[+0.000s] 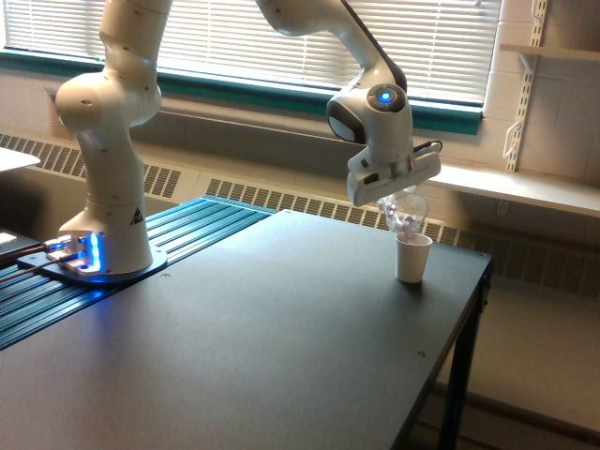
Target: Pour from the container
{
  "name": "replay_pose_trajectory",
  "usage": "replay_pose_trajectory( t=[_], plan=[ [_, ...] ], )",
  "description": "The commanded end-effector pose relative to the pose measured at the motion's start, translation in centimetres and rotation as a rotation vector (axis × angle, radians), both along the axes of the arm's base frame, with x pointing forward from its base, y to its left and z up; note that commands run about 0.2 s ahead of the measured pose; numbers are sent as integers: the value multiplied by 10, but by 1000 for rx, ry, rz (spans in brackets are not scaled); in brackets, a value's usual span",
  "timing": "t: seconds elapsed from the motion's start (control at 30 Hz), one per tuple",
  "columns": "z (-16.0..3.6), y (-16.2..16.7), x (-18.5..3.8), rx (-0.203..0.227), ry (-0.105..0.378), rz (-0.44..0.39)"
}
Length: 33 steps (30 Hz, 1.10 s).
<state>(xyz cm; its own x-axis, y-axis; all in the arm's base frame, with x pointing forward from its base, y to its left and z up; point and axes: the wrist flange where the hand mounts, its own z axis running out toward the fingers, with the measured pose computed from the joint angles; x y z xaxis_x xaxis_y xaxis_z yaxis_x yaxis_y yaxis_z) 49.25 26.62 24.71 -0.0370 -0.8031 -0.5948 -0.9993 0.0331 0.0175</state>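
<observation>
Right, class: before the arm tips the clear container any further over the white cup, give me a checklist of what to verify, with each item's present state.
1. End effector grips the clear container: ok, held clear of the table.
2. Container sits above the white cup: ok.
3. White cup upright on the table: ok.
4. Cup's margin from the table edge: not ok, it stands near the far corner.
5. Bits remaining in the container: cannot tell how many.
6. Cup's fill level: cannot tell.
</observation>
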Motion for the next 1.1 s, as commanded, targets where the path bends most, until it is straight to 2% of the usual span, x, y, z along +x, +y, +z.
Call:
replay_pose_trajectory(
  t=[0.03,0.47,0.73,0.87,0.97,1.0,1.1],
  plan=[
    [5,-3,-4,11,-11,5],
    [5,-12,-9,22,-6,-19],
    [8,-16,-11,61,-8,-45],
    [17,-19,-10,68,-64,-78],
    [18,-20,-12,68,-64,-80],
    [27,-19,-11,58,-111,-71],
    [35,-17,-13,53,-148,-58]
  ],
)
